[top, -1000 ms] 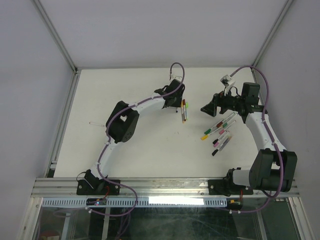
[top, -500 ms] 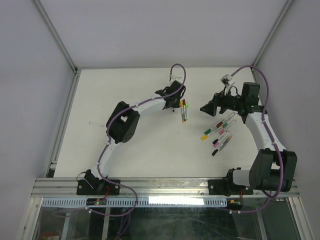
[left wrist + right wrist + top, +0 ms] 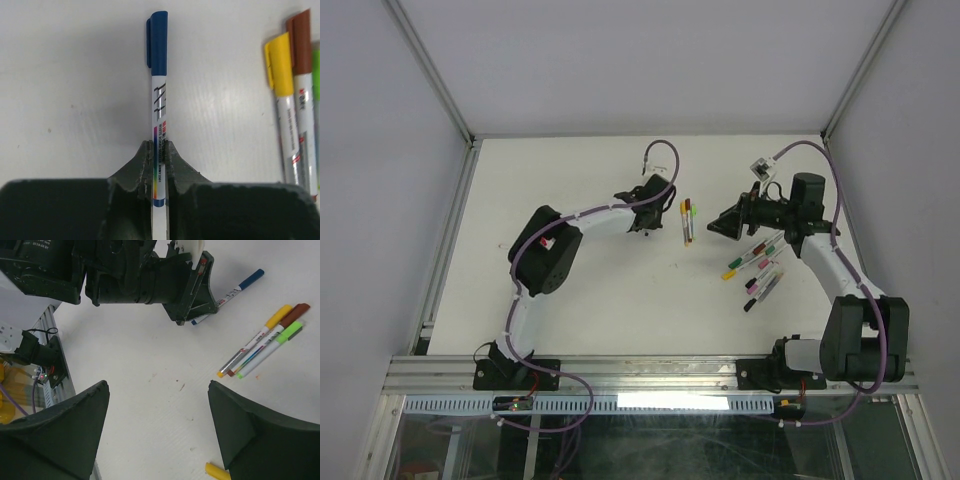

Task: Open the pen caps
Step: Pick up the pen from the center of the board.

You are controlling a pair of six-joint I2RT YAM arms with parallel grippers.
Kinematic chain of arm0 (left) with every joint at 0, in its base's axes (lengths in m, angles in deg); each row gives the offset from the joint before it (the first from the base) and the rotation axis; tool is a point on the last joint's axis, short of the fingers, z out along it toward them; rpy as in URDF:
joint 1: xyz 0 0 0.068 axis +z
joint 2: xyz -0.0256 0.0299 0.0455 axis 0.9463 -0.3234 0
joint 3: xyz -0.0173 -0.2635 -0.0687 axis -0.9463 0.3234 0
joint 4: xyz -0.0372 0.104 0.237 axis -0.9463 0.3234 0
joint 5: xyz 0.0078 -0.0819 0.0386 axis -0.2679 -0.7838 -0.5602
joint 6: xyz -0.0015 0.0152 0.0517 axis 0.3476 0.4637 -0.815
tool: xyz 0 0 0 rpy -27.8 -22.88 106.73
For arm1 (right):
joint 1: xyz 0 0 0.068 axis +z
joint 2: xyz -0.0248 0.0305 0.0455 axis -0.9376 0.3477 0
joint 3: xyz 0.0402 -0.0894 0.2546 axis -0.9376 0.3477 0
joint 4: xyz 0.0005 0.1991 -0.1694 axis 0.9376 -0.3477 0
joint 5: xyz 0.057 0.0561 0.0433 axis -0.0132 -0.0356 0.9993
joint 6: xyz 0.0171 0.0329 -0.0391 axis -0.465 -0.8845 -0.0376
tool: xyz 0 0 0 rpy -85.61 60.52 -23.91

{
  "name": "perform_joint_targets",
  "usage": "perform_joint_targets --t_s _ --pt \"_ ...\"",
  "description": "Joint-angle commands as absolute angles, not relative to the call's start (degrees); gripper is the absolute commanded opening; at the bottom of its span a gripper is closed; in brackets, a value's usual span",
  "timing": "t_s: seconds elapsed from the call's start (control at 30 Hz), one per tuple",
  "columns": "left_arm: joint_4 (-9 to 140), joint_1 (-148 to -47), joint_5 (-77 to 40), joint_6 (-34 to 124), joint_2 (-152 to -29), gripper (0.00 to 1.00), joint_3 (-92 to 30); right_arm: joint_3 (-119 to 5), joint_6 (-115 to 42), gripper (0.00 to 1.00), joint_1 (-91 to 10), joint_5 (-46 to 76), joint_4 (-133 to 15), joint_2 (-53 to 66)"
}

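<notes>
Worktop (image 3: 600,280), white and matte, lies between pale walls, with both arms bolted at its near edge. The left arm (image 3: 545,250), white with black joints and a purple cable, reaches out toward the middle of the surface. The right arm (image 3: 840,270), built the same, bends in from the right, and its wrist points left toward the other arm.

The left gripper (image 3: 159,150) is pinched tight on the lower part of a slim white pen barrel (image 3: 159,115). The barrel runs straight out ahead of the dark fingers. From here I cannot tell whether the pen rests on the surface or is lifted just off it. The right gripper (image 3: 157,395) hangs with its two dark fingers spread wide and nothing between them, facing the left gripper over bare surface.

Just to the right of the held pen lie three more capped pens (image 3: 687,220), side by side and touching. A loose cluster of further pens (image 3: 758,265) lies beneath the right arm, well apart from that trio, with green, yellow, pink and black ends showing.

The blue cap (image 3: 158,42) sits on the far tip of the held pen, its clip on the left side. In the trio, the yellow cap (image 3: 279,70), maroon cap (image 3: 300,45) and light green cap (image 3: 290,331) are all seated on their barrels.
</notes>
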State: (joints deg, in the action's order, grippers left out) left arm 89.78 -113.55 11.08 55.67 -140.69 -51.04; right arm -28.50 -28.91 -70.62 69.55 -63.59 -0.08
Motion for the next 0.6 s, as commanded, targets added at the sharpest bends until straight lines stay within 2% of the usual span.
perform_joint_targets --t_s 0.0,0.2,0.4,0.57 --pt "88.9 -113.6 11.8 55.7 -132.3 0.02 -44.0 -28.6 -32.5 0.82 -68.7 72.0 -57.4 -0.2" --pt "87.2 -113.6 12.8 57.3 -125.5 0.03 -36.4 -28.5 -32.8 0.82 -67.5 72.4 -57.3 0.4" --pt "87.1 -113.6 12.0 58.9 -123.1 0.15 -32.0 -28.7 -32.8 0.82 -67.1 72.5 -57.2 0.5" --pt "87.0 -113.6 11.4 60.1 -121.3 0.18 -29.5 -28.7 -32.8 0.82 -67.1 72.6 -57.3 0.5"
